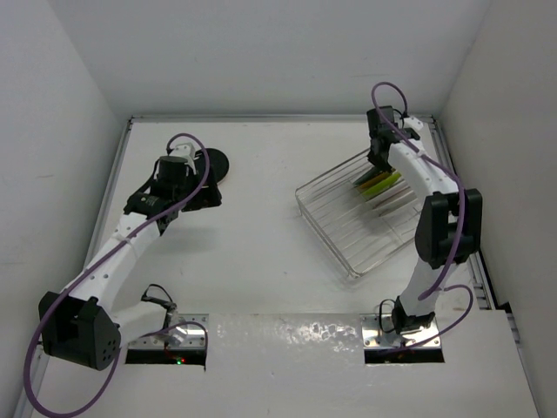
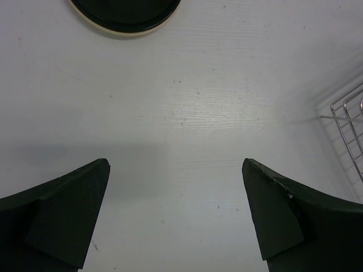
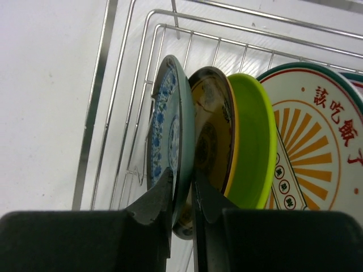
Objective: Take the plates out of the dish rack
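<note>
A: Item one, dish rack [image 1: 326, 233]. Position and heading?

B: On the right half of the table [image 1: 261, 235], ahead of the right arm. Set askew, long axis running from far left to near right, no side square with the table edge. One corner also visible at the right border of the left wrist view.

A: Contents?

B: Plates [image 1: 380, 185], at least four, all on edge at the far end of the rack. Ranged side by side, faces set across the rack's long axis. Left to right in the right wrist view: blue-patterned plate [image 3: 164, 130], brown and yellow plate [image 3: 214, 127], lime green plate [image 3: 256, 147], white plate with orange rays [image 3: 317, 153].

A: Item two, right gripper?

B: Right gripper [image 3: 181, 181] at the far end of the rack, on the row of plates. Clamped on the rim of the blue-patterned plate: one finger [image 3: 154, 203] against the patterned face, the other in the gap between that plate and the brown and yellow plate. Plate upright, seen edge-on, disc running straight away from the fingers.

A: Item three, left gripper?

B: Left gripper [image 2: 176, 164] over bare table on the left half, well apart from the rack. Fingers spread wide, nothing between them.

A: Loose items?

B: One dark plate [image 1: 218, 164] with a pale rim, flat on the table, just beyond the left gripper, well left of the rack.
</note>
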Tool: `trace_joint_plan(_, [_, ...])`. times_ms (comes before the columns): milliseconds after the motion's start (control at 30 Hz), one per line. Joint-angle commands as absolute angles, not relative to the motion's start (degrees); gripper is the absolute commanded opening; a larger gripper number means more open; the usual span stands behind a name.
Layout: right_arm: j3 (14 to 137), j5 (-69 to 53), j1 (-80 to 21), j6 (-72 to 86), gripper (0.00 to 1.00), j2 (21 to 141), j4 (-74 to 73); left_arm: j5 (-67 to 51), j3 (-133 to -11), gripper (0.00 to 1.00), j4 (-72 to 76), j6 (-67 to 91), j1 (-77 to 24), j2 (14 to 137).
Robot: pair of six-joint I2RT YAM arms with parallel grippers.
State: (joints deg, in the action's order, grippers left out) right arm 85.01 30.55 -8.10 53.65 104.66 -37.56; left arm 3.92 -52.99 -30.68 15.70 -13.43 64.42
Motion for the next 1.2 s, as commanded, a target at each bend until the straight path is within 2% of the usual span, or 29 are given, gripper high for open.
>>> trace_joint_plan(0, [90.60, 32.43, -8.00, 53.88, 0.07, 102.13, -39.63, 4.13, -54.49, 1.00, -28.74, 15.73, -13.36, 63.11])
trace_joint_plan(233, [95.97, 33.31, -8.09, 50.89, 0.06, 99.32, -44.03, 0.18, -61.69, 1.00, -29.27, 17.84, -13.36, 63.28])
trace_joint_plan(433, [98.00, 31.39, -8.26, 46.94, 0.05, 95.98, -46.93, -14.22, -71.35, 1.00, -26.81, 22.05, -13.36, 66.26])
trace_joint_plan(633, [98.62, 29.00, -11.77, 38.60, 0.00, 90.53, -45.10, -30.30, -74.45, 1.00, -14.87, 29.08, -13.36, 71.27])
trace_joint_plan(733, [95.37, 17.62, -14.06, 32.27, 0.00, 87.20, -37.90, -35.40, -74.35, 1.00, -9.87, 32.43, -13.45, 74.87])
trace_joint_plan(800, [92.12, 4.61, -15.98, 26.82, 0.00, 85.61, -30.80, -36.30, -74.36, 1.00, -8.88, 33.66, -13.62, 77.15])
trace_joint_plan(967, [82.12, -17.80, -17.66, 27.58, 0.00, 81.04, -14.54, -39.81, -73.21, 1.00, -3.96, 35.68, -14.41, 80.76])
trace_joint_plan(1100, [78.76, -21.87, -19.33, 31.72, 0.00, 80.60, -8.10, -40.08, -73.04, 1.00, -1.58, 37.00, -15.47, 82.52])
trace_joint_plan(1167, [77.00, -22.67, -20.38, 33.56, 0.00, 80.68, -4.42, -39.73, -73.21, 0.92, -1.32, 37.26, -15.73, 83.66])
